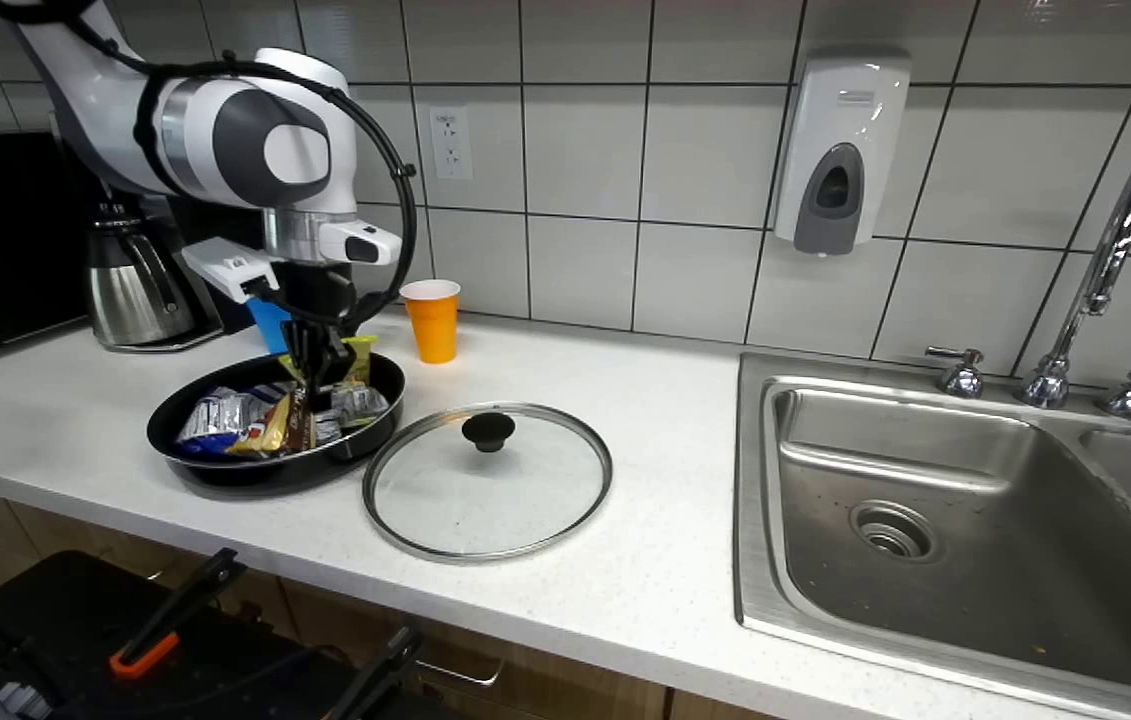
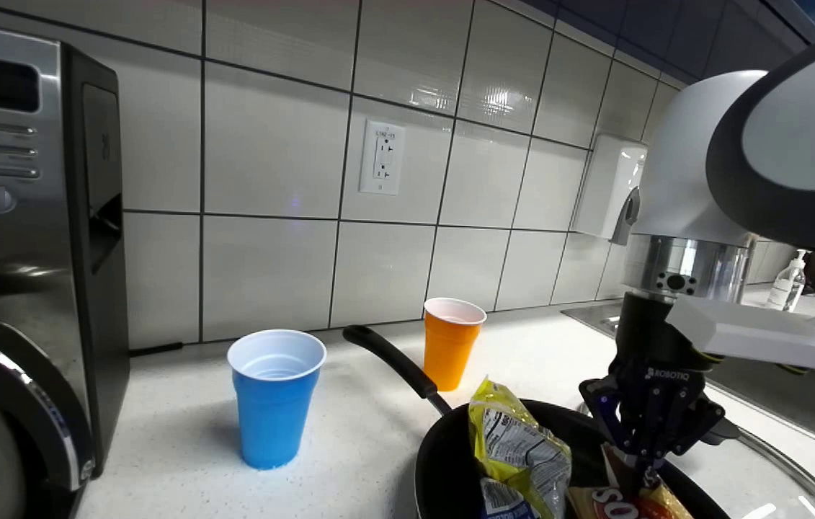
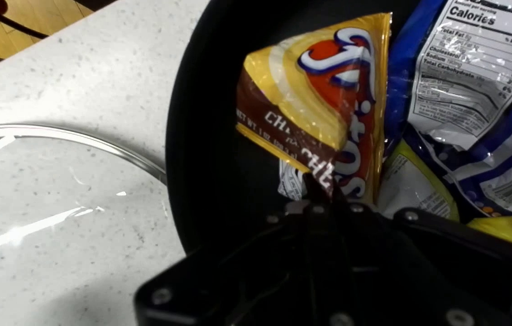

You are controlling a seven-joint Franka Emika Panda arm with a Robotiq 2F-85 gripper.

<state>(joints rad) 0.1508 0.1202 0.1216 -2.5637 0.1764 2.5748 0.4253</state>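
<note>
Pinching a Fritos bag (image 3: 321, 104) inside a black frying pan (image 1: 275, 475)

Neighbours crowd the spot. Taking the pan as the dial in an exterior view, the glass lid (image 1: 485, 500) lies flat just beside it between three and four o'clock, the orange cup (image 1: 433, 322) stands at two, the steel carafe (image 1: 137, 290) between ten and eleven, and the sink (image 1: 753, 500) well apart at three. In an exterior view the pan handle (image 2: 389, 357) points to ten o'clock, with a blue cup (image 2: 276, 400) between nine and ten. Within the pan, seen from the wrist, a blue snack bag (image 3: 455, 77) sits at the held bag's three o'clock and a yellow-green snack bag (image 3: 414, 185) at four.

The gripper (image 3: 327, 188) has its fingertips pressed together on a fold at the bag's six o'clock end (they cover part of it). Creased as it is, the bag's long axis runs roughly from six to twelve in the wrist view, one top corner aimed at one.

"Fritos" reads downward along its right flank; "CHI" and "CHE" show on the brown band, along with "WT 1 OZ". The blue bag's panel reads "Calories", "Cholesterol" and "Sodium". "ROBOTIQ" marks the gripper in an exterior view.
</note>
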